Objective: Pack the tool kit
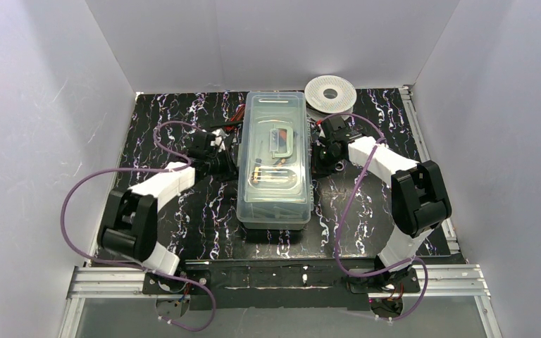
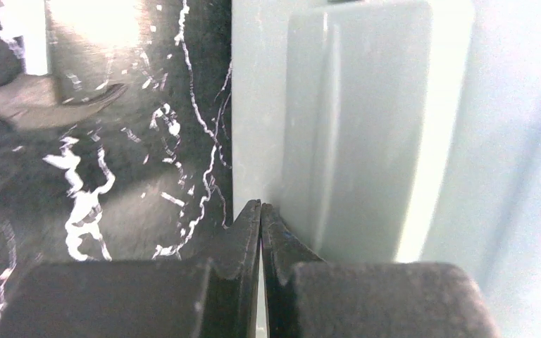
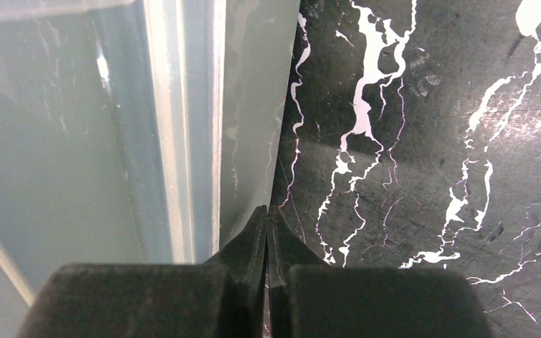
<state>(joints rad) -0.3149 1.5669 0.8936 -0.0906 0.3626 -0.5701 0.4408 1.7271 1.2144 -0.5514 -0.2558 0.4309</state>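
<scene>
Two pincers: the left pincer (image 2: 260,208) and right pincer (image 3: 268,210) were each pressed together, pinching nothing.
Tool kit: the pale-green box (image 1: 275,169) sat mid-worktop (image 1: 366,211) with its clear lid (image 1: 276,105) on, one pincer at each long side.
Step, as I judged it: seating the lid. I should press both sides evenly so the box neither skidded nor tilted.
Top view only: tools (image 1: 276,151) showed dimly through the lid, with a white spool (image 1: 330,92) behind.
Wrist views only: each pincer lay low, just beside a box wall. Whether either touched it, I could not tell.

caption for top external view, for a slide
Two arms flank the lidded pale-green tool box, left claw and right claw beside its long sides, white spool behind.
</scene>
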